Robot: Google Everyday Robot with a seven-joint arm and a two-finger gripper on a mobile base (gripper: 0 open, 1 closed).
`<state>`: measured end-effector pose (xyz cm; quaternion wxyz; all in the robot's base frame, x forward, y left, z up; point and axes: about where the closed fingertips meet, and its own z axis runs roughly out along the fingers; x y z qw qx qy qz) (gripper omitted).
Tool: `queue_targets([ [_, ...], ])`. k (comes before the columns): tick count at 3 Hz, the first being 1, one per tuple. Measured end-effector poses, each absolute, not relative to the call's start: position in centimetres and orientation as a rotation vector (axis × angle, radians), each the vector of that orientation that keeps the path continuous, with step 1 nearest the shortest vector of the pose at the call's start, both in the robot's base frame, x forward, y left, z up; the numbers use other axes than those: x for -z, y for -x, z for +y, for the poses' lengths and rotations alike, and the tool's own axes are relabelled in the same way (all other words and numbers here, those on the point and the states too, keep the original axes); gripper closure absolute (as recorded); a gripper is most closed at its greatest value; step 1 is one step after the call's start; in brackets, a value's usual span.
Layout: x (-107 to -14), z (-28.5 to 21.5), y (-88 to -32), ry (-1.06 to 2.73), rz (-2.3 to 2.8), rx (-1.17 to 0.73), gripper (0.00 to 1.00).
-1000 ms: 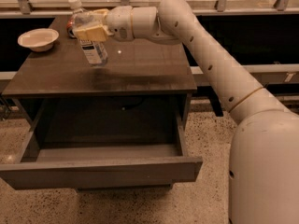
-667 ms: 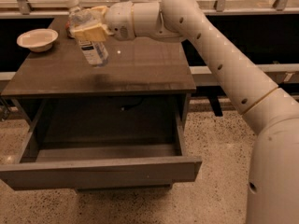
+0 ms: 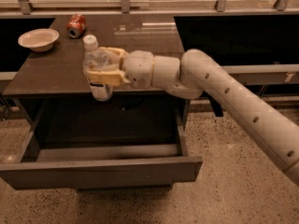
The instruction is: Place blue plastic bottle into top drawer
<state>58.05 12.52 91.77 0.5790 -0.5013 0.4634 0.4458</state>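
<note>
Tool (image 3: 97, 72) was clamped round the middle of the blue plastic bottle (image 3: 100, 91), which hung upright at the front edge of the dark tabletop (image 3: 51, 73). Top drawer (image 3: 100, 171) stood pulled open at 6 o'clock, below. Grasp and lift looked done; lowering in and release remained. Bottle was thin clear plastic with a white screw cap and a pale label. Drawer front was a flat grey panel. Crushed red can (image 3: 76, 25) lay at 11 o'clock, shallow pale bowl (image 3: 39, 39) at 10.

White arm (image 3: 224, 90) (cream pincer (image 3: 96, 70) at tip)
</note>
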Motion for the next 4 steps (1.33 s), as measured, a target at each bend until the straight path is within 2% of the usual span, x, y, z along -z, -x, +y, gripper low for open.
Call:
queue_targets([
  [4, -92.15, 12.27, -57.3, 1.176, 1.085, -1.046, 1.0],
])
